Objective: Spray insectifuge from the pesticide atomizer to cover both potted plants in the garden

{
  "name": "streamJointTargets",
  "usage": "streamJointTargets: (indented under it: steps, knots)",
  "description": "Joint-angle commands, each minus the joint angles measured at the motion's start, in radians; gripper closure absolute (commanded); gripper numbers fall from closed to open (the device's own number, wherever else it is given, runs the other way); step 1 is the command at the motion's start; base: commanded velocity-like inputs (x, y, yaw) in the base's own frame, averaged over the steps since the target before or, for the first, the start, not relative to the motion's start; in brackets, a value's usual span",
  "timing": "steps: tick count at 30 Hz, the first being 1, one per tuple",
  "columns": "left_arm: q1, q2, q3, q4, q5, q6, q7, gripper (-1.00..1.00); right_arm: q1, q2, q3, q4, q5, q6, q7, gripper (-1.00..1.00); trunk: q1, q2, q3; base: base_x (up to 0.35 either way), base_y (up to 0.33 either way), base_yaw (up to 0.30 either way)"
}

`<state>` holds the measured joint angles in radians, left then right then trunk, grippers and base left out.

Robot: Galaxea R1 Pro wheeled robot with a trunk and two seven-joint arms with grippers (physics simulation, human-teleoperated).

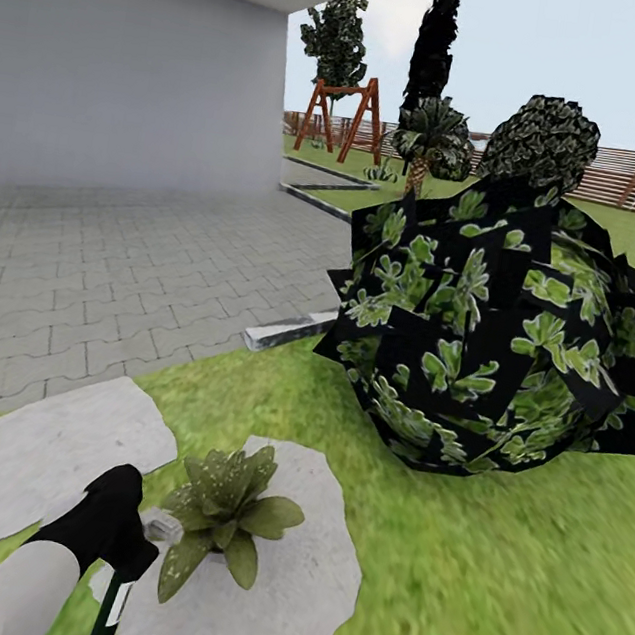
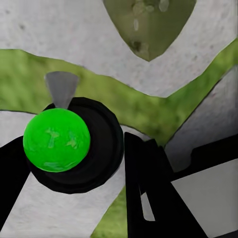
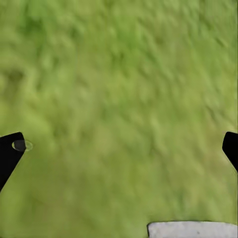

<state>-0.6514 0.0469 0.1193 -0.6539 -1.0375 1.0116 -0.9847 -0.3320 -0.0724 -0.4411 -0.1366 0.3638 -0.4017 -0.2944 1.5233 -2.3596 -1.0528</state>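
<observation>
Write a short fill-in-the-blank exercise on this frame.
1. The potted plant stands on a flat grey stepping ____.
2. The left claw grips the pesticide atomizer, whose round top is coloured ____.
3. The right claw hangs open above ____.
Missing words: stone; green; grass.

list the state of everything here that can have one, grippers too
left gripper: shut on the pesticide atomizer
pesticide atomizer: held, nozzle toward the potted plant
potted plant: upright on a stepping stone
right gripper: open over the lawn
</observation>
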Motion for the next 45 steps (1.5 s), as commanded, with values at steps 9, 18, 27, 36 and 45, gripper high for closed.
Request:
streamJointTargets:
  steps: [9, 18, 27, 36, 45]
  knots:
    - [0.001, -0.003, 0.004, -0.056, -0.010, 0.004, -0.011, 1.00, -0.001, 0.000, -0.007, 0.002, 0.011, -0.003, -0.003, -1.00, 0.000, 0.000, -0.001, 0.013, -0.060, 0.276]
    - [0.002, -0.005, 0.002, -0.069, -0.010, 0.004, -0.011, 1.00, -0.001, 0.000, -0.007, 0.002, 0.011, -0.003, -0.003, -1.00, 0.000, 0.000, -0.001, 0.000, -0.264, 0.206]
    - [0.002, -0.007, 0.008, -0.069, -0.011, 0.004, -0.011, 1.00, -0.001, 0.000, -0.007, 0.002, 0.011, -0.003, -0.003, -1.00, 0.000, 0.000, -0.001, 0.020, -0.274, 0.018]
    - [0.001, -0.009, 0.010, -0.069, -0.010, 0.004, -0.011, 1.00, -0.001, 0.000, -0.007, 0.002, 0.011, -0.003, -0.003, -1.00, 0.000, 0.000, -0.001, 0.163, -0.254, 0.250]
    - [0.001, -0.005, 0.010, -0.071, -0.012, 0.004, -0.011, 1.00, -0.001, 0.000, -0.007, 0.002, 0.011, -0.003, -0.003, -1.00, 0.000, 0.000, -0.001, -0.007, -0.286, 0.236]
